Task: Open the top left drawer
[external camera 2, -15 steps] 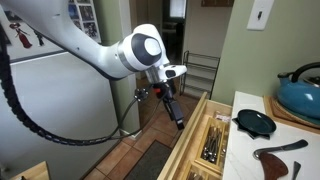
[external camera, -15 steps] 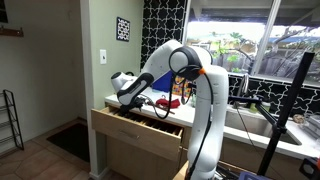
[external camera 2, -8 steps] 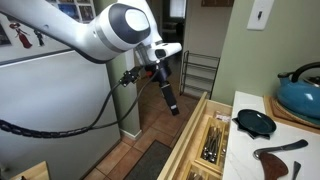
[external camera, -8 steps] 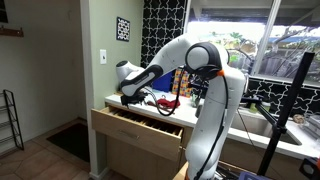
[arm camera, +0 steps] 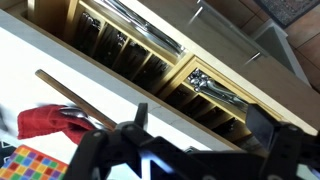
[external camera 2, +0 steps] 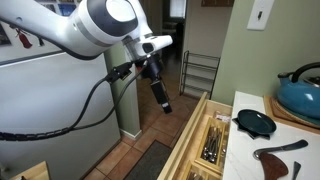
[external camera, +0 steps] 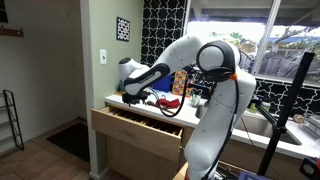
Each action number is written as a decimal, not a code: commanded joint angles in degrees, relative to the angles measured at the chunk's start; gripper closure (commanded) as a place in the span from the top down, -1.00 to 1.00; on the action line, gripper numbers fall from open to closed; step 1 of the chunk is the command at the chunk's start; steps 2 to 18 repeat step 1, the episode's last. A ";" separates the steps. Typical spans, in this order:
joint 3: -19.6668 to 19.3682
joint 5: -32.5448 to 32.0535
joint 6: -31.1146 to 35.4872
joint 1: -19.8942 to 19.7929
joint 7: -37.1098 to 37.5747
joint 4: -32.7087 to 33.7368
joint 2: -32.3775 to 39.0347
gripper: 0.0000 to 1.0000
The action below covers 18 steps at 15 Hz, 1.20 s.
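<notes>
The top left drawer [external camera: 140, 131] stands pulled out from under the white counter, with a flat light-brown front. In an exterior view its pale wooden box [external camera 2: 193, 141] shows cutlery in divided compartments. The wrist view looks down on those compartments [arm camera: 150, 58]. My gripper [external camera 2: 163, 104] hangs in the air above and in front of the drawer front, touching nothing. It also shows in an exterior view [external camera: 128, 97] above the counter edge. In the wrist view my gripper [arm camera: 200, 125] has its fingers apart and holds nothing.
On the counter are a blue kettle [external camera 2: 301, 92], a small black pan [external camera 2: 255, 122], a wooden spatula [external camera 2: 281, 150] and a red cloth [arm camera: 48, 120]. A fridge [external camera 2: 55, 110] and a wire rack [external camera 2: 203, 70] stand beyond the drawer.
My gripper has risen and drawn back from the drawer front. The drawer stays pulled out as before.
</notes>
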 commanded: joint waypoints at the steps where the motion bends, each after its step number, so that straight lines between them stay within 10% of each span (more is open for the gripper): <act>1: 1.95 0.56 0.13 -2.06 -0.41 0.00 -0.02 1.00; 18: 1.95 0.56 0.13 -2.06 -0.41 0.00 -0.02 1.00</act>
